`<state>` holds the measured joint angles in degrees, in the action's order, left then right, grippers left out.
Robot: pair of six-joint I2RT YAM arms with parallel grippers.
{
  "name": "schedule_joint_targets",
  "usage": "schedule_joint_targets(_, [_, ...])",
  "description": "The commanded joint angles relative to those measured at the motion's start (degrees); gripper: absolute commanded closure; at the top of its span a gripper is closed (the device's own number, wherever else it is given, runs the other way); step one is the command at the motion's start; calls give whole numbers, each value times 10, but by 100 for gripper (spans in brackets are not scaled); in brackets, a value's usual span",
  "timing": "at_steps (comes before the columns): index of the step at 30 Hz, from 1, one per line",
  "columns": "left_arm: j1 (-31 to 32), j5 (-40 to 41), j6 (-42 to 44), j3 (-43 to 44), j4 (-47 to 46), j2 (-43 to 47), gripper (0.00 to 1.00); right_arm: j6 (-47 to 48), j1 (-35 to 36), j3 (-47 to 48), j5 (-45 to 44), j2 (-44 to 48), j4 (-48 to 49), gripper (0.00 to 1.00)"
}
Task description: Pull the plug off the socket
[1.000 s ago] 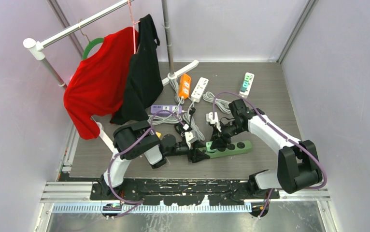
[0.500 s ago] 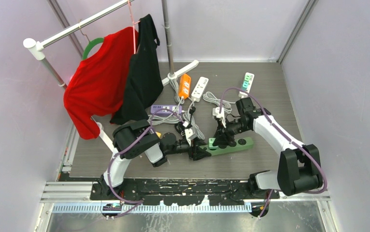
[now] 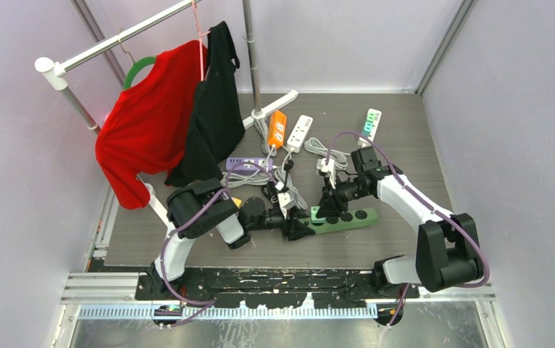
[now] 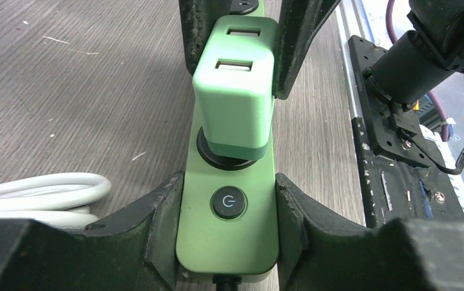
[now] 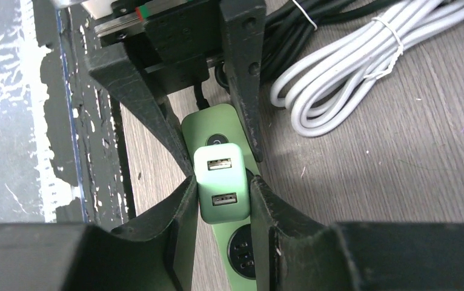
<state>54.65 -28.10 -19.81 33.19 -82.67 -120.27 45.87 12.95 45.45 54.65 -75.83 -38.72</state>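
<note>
Two-arm job, and the split makes sense. The left gripper [image 4: 228,209] is clamped across the switch end of the green power strip [image 4: 241,242], jaws pressed on both long sides. I'd guess that's to pin it to the table [image 4: 66,85] so it doesn't come up with the pull. The right gripper [image 5: 220,191] has its jaws closed on the flanks of the pale green USB plug [image 5: 217,179], which sits in the round socket right next to the power button. The strip lies near the front of the table between the arms, with a white cable coil [image 5: 338,79] near it. Can't honestly tell if the pins have started to lift, but it looks seated to me. A straight pull away from the strip seems the next move.
</note>
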Motion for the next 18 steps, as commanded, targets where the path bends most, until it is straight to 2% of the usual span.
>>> schedule_joint_targets(1, [7, 30, 28, -19, 155, 2, 100, -111, -5, 23, -50, 4, 151, 99])
schedule_joint_targets(3, [11, 33, 36, -14, 174, 5, 100, -106, -7, 25, -48, 12, 147, 99])
schedule_joint_targets(13, [15, 28, 44, -3, 192, 2, 100, 85, -34, 35, 36, 66, 13, 99])
schedule_joint_targets(18, [16, 26, 44, 6, 211, -1, 100, 279, -38, 30, 94, 85, -117, 99])
